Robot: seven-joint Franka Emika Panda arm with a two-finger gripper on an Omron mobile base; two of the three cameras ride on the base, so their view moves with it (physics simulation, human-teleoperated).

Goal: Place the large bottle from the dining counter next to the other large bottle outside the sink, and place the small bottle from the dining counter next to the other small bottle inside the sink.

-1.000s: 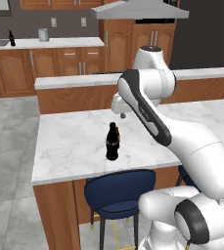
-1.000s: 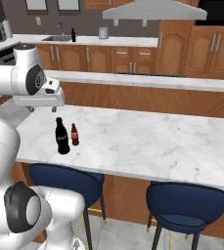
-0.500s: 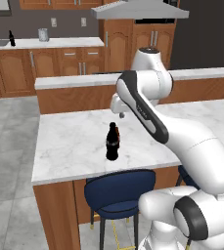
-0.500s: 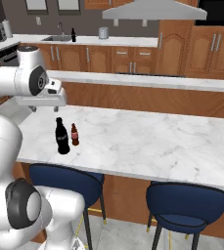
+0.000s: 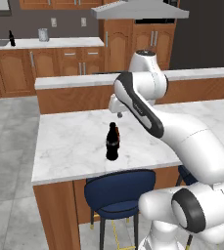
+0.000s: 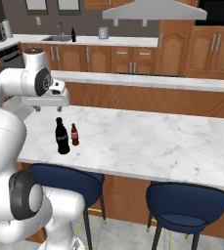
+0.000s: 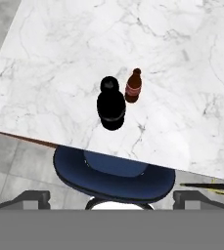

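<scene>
Wide-open, empty claw (image 7: pixel 111 197) above white-grey marble bench (image 7: pixel 55 58); tall black upright bottle (image 7: pixel 111 105) ahead and lower, long axis vertical.

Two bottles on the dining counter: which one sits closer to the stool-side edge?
The large black bottle. It stands nearer the edge; the small brown bottle stands just behind it.
</scene>
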